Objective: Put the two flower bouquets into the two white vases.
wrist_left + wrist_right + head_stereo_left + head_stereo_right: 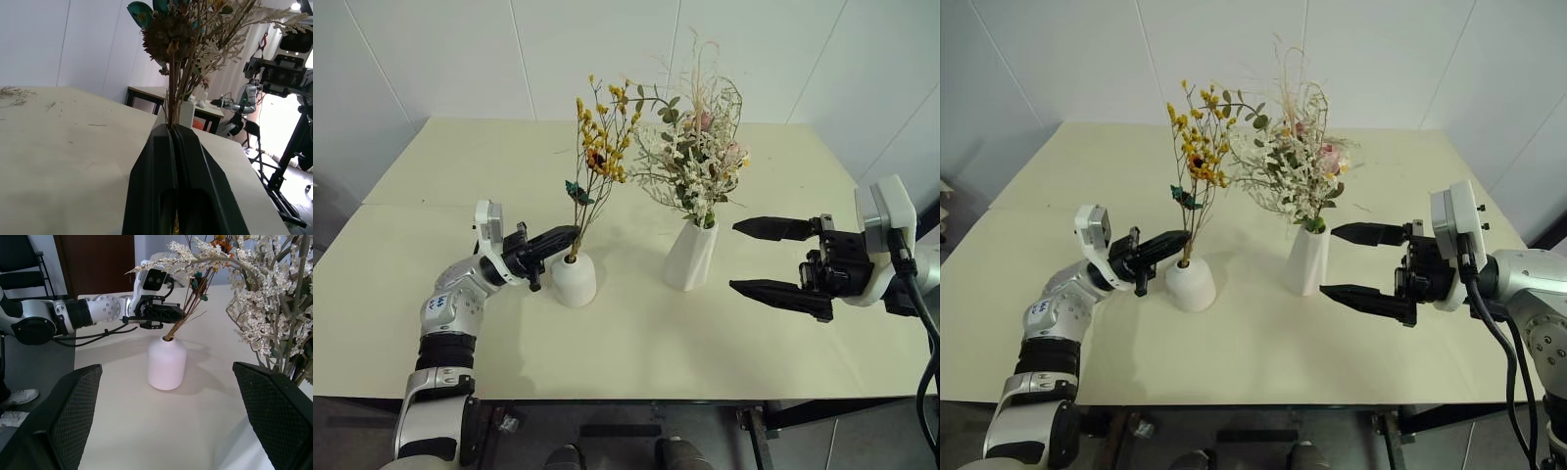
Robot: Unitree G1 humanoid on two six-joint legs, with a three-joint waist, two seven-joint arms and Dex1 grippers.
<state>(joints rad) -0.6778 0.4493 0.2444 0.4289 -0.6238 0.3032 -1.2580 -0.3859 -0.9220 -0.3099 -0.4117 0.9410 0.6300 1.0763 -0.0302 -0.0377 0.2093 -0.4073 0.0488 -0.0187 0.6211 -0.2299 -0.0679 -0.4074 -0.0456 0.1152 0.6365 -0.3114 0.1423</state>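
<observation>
The slim bouquet (602,137) of yellow-orange blooms stands with its brown stems in the short round white vase (574,279). My left gripper (570,235) is shut on those stems just above the vase mouth; in the left wrist view the fingers (161,166) press together with the stems rising from their tips. The bushy bouquet (700,157) with pink roses and white filler stands upright in the taller white vase (691,255). To the right of that vase my right gripper (734,257) hangs open and empty, pointing at it without touching.
Both vases stand near the middle of a pale table (460,176), whose front edge (636,397) runs just below my arms. A few loose dried twigs (12,93) lie on the tabletop. White walls close in behind the table.
</observation>
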